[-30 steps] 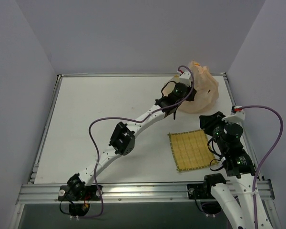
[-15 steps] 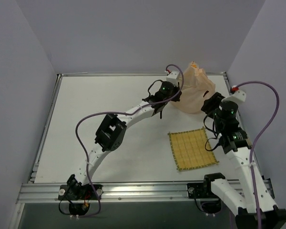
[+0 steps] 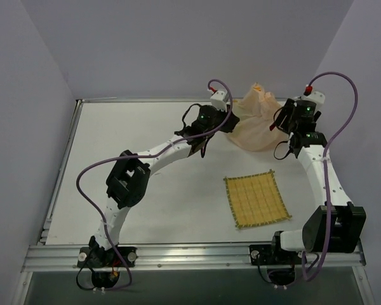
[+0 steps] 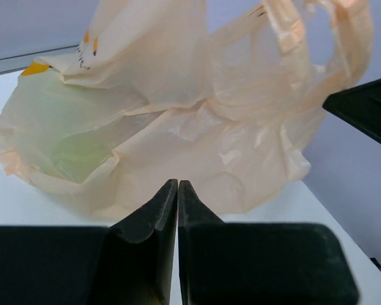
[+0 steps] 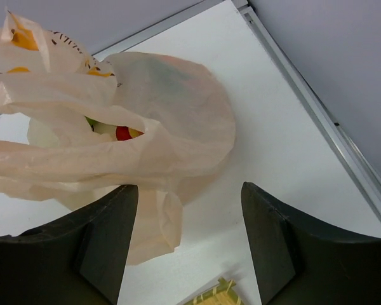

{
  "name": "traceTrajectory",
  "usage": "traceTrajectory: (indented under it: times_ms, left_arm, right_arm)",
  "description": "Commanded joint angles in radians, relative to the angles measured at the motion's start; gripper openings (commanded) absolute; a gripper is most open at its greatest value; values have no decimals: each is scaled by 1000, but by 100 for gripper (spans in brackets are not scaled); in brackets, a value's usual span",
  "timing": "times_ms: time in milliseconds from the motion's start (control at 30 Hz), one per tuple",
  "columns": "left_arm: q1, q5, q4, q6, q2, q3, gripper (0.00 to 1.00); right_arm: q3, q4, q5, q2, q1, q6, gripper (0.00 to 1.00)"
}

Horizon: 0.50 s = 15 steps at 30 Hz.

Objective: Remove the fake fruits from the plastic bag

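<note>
1. Mat point(image 3: 255, 200): yellow, woven, square. It lay flat at the near right of the white tabletop point(image 3: 101, 140), apart from all else.

2. Left claw point(image 4: 178, 184): clenched, its 2 fingers pressed together. The tips stood at the near left edge of the bag point(image 4: 197, 127). No film was pinched between them.

3. Right claw point(image 5: 189, 190): released, its 2 fingers spread wide. It was held at the bag's right side and gripped nothing.

4. Bag: thin peach plastic with orange print. It sat crumpled at the far right of the tabletop, between the 2 claws, with its handles raised and a gap open on its right side.

5. Fruits point(image 5: 122, 133): inside the bag. 1 red patch and 1 yellow patch showed through the gap, and a green shape showed dimly through the film on the left. Their count could not be told.
</note>
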Motion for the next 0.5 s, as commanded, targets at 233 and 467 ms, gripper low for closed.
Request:
traceTrajectory:
  times_ms: [233, 467]
  left_arm:
    - [-24, 98, 23, -54, -70, 58, 30]
    - [-42, 112, -26, -40, -52, 117, 80]
  right_arm:
    - [55, 240, -331, 131, -75, -34, 51]
    - [-59, 428, -490, 119, -75, 83, 0]
